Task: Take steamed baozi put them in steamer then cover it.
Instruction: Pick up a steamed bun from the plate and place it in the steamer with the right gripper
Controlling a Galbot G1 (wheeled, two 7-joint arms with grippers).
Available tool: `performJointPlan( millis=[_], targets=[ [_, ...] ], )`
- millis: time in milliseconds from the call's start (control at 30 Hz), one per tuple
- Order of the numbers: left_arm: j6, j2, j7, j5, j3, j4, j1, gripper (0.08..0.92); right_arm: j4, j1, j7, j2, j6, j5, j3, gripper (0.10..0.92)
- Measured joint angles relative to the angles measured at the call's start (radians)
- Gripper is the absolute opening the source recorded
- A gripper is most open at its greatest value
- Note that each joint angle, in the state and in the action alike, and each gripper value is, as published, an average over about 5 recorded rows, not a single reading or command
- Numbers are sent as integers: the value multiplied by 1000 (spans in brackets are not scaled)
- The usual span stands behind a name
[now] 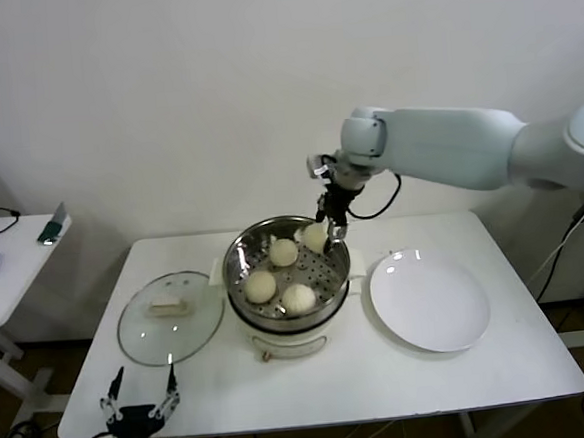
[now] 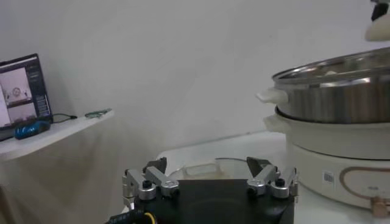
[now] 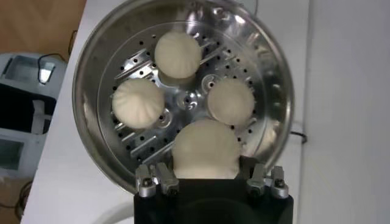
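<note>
The left gripper (image 1: pixel 140 390) sits nearest the head camera, parked low at the front left edge of the table (image 1: pixel 503 365), its fingers spread wide with nothing between them. Just behind it the cover (image 1: pixel 170 318) lies flat on the tabletop, its cream bar handle up, to the left of the steamer (image 1: pixel 237 266) and close beside it.

The steamer stands at the middle of the table on its white pot base. Three steamed baozi (image 3: pixel 138 103) rest free in the perforated basket, and the fourth is held in the air above it, between the right gripper's fingers.

That gripper points down above the basket from the arm that comes in from the right. In the right wrist view its jaws bracket the fourth bun on both sides, standing no wider than the bun; the fingers press on the dough.

Right of the steamer lies a white plate (image 1: pixel 430 301).
</note>
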Motion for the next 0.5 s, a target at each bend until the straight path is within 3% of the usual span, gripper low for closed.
performJointPlan(
  millis=[500],
  targets=[
    [0, 7, 0, -9, -10, 21, -18, 823, -58, -113, 18, 50, -12, -51, 0, 696]
  ],
)
